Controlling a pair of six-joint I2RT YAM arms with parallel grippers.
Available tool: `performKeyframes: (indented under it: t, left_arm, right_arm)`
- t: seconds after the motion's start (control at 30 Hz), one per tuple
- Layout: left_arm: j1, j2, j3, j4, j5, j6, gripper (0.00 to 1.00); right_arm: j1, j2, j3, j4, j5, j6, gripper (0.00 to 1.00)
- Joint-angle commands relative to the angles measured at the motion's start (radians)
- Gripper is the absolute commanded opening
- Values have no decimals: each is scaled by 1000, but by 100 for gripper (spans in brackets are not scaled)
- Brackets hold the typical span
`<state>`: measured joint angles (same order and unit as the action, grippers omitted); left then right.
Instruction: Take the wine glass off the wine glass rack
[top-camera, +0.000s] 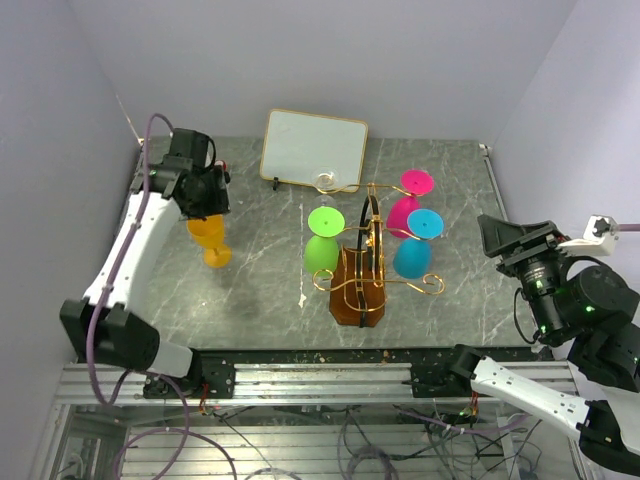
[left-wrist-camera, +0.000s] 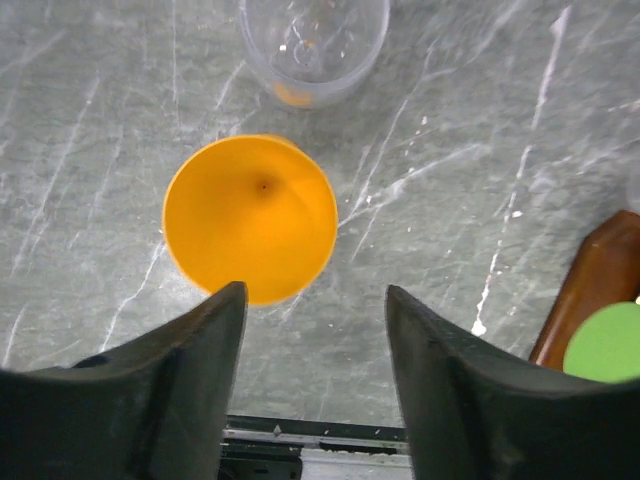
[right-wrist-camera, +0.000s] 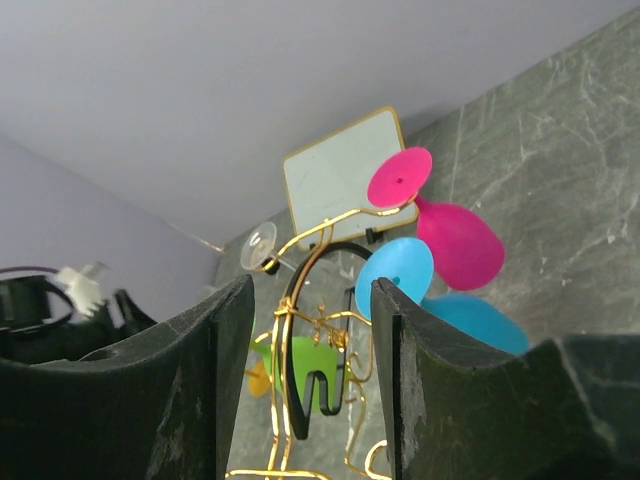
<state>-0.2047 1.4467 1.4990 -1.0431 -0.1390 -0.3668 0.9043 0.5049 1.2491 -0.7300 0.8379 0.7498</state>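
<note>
My left end effector (left-wrist-camera: 313, 290) is released, hovering over the orange glass (left-wrist-camera: 250, 215), which stands on the worktop (left-wrist-camera: 480, 150) well apart from the rack (top-camera: 355, 290). My right end effector (right-wrist-camera: 310, 285) is released too, grasping nothing.

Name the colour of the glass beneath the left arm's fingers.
The glass is orange, seen best in the left wrist view.

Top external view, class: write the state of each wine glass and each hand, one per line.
orange wine glass: off the rack, ungripped
green wine glass: hanging on rack, foot up
pink wine glass: hanging, foot up
blue wine glass: hanging, foot up
left hand: open
right hand: open
</note>
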Motion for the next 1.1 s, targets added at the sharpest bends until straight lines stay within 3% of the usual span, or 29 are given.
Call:
performKeyframes:
  t: [0.0,0.27,0.5,0.77,1.07]
  left_arm:
    - [-6,-132,21,8,14,-9,78]
    - [-5,-461,-238,292,212,-34,81]
    - [-5,-704,-476,398,343,-32,82]
    - [-5,-802,-507,327,366,50,82]
    - [-5,-829,-530,350,372,33,82]
  right_arm:
    - [-1,7,2,-102,-45,49,50]
    - [-1,9,13,-43,-284,-165,54]
    - [-1,170,146,-82,-484,-293,56]
    - [-2,391,249,-57,-720,-307,56]
    - [-1,571,333,-61,-793,-274,56]
